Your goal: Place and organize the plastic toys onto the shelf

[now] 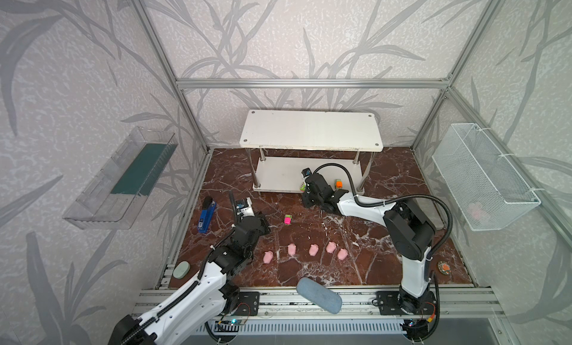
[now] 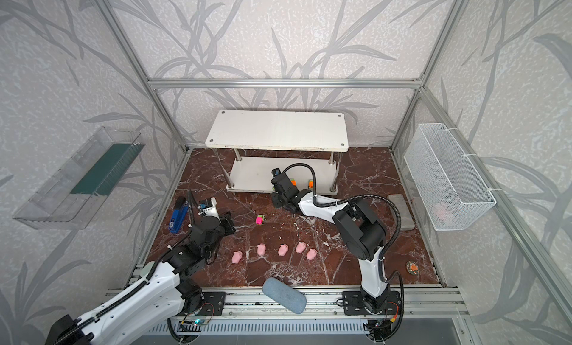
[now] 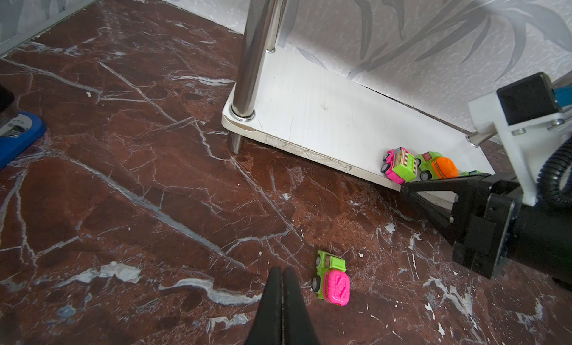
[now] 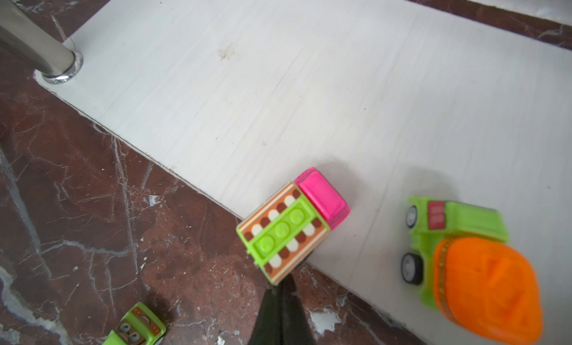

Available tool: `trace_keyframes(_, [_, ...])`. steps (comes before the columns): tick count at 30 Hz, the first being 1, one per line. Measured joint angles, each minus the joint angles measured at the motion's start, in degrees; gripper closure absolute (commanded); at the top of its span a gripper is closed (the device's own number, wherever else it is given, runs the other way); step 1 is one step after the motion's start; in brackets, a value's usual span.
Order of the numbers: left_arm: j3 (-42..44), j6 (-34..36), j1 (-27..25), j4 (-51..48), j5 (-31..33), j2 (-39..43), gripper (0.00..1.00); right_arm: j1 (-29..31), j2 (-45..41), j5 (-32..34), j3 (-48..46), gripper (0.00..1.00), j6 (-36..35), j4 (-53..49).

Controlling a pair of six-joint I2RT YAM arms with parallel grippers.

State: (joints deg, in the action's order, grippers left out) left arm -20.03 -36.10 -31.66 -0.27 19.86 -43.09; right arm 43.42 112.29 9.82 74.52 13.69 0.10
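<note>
Three walls (image 1: 309,34) with grey leaf wallpaper close the cell, and an aluminium frame (image 1: 309,83) runs along their edges. Below lies a red-brown marble surface (image 1: 356,235) with white veins. The shelf (image 1: 309,126) stands at the back wall. A clear tray (image 1: 93,198) hangs on the left wall and a wire basket (image 1: 483,179) on the right one. A pouch (image 1: 318,295) lies across the front rail, and a stapler (image 1: 206,215) lies near the left edge of the marble. Five pigs (image 1: 313,250) lie in a loose row on the marble between the two arms.

A pink truck (image 4: 294,225) sits on the lower board of the shelf and overhangs its front edge. The right claw (image 4: 283,292) is closed and holds nothing, with its tip right at the rear of this truck. An orange car (image 4: 470,272) stands just beside the truck, fully on the board. The left claw (image 3: 282,284) is closed too, with nothing in it, just beside a pink mixer (image 3: 332,280) on the marble.
</note>
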Motion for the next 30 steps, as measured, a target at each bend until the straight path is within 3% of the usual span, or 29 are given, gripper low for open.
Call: trace_keyframes(30, [1.05, -1.09, 1.90, 1.20, -1.77, -0.02, 1.00, -1.60, -0.11, -2.34, -0.33, 1.00, 3.26, 0.92])
